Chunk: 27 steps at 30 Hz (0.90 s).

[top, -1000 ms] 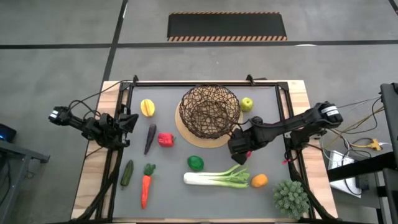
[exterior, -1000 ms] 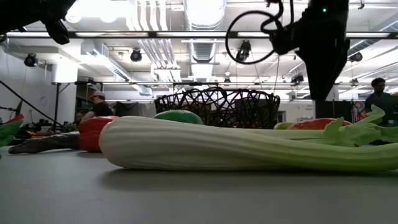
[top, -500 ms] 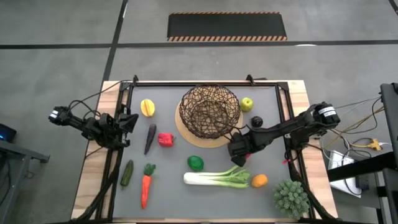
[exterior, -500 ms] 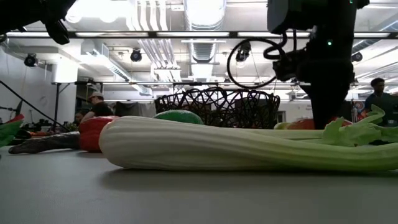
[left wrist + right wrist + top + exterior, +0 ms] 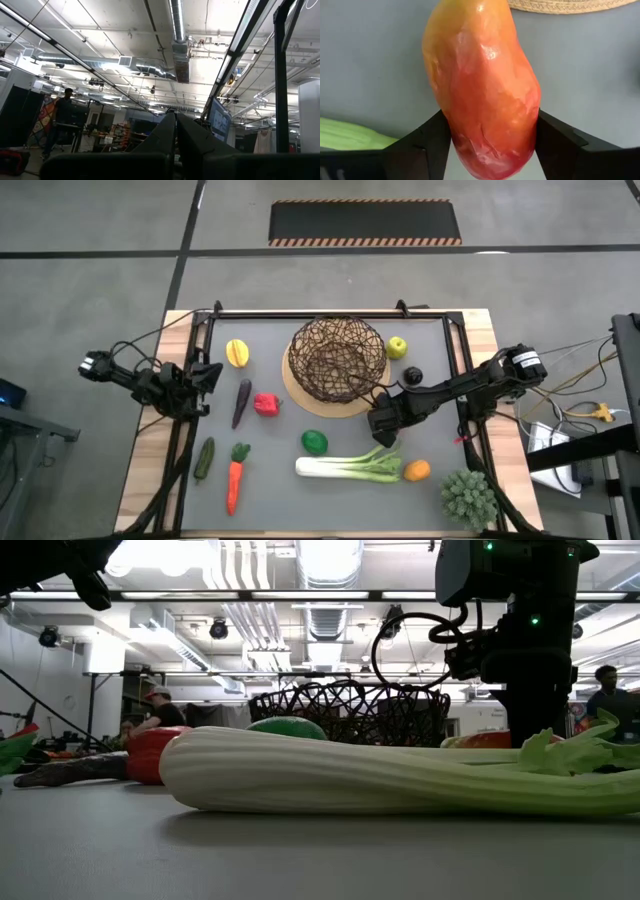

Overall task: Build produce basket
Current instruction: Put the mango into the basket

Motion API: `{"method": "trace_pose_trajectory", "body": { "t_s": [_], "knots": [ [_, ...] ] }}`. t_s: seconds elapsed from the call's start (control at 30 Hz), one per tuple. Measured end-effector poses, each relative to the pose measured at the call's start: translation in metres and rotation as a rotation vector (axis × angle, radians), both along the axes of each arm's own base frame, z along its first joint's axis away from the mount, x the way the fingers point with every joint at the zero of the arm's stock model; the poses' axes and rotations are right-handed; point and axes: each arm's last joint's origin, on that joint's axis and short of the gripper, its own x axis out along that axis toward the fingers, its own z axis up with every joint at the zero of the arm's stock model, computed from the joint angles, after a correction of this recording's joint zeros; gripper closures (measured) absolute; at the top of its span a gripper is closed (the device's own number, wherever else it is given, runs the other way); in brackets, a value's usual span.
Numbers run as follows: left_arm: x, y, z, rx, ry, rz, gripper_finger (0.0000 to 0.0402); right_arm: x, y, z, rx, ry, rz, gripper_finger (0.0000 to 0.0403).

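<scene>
A big open industrial lab or workshop: bare ceiling with ducts, pipes and strip lights, a concrete floor with a hazard-striped mat, a framed tabletop with cabling, and people at benches far behind.

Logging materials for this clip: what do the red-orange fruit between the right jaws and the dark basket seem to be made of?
The oblong red-orange fruit looks like moulded plastic or rubber: glossy skin, bright highlights, faint wrinkles. The round dark brown basket seems to be woven wire or twigs, an open matte lattice; which one is unclear. It sits on a pale round disc, seemingly wood or woven fibre.
</scene>
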Motion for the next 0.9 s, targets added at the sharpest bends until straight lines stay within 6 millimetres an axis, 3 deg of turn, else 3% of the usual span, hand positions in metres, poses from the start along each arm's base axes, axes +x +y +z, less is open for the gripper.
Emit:
{"method": "trace_pose_trajectory", "body": {
  "t_s": [0.23, 0.43, 0.6, 0.9],
  "knots": [
    [0.000, 0.000, 0.000, 0.000, 0.000, 0.000, 0.0402, 0.000, 0.001, 0.005, 0.034, 0.019, 0.012, 0.0186],
    [0.000, 0.000, 0.000, 0.002, 0.001, 0.002, 0.0402, -0.004, 0.002, 0.025, 0.067, 0.103, 0.062, 0.0182],
    [0.000, 0.000, 0.000, 0.001, 0.000, 0.002, 0.0402, -0.003, 0.008, 0.052, 0.185, 0.115, 0.239, 0.0180],
    [-0.006, 0.006, 0.005, -0.033, -0.022, 0.161, 0.0402, 0.022, 0.020, 0.116, 0.221, -0.162, 0.534, 0.0178]
  ]
}}
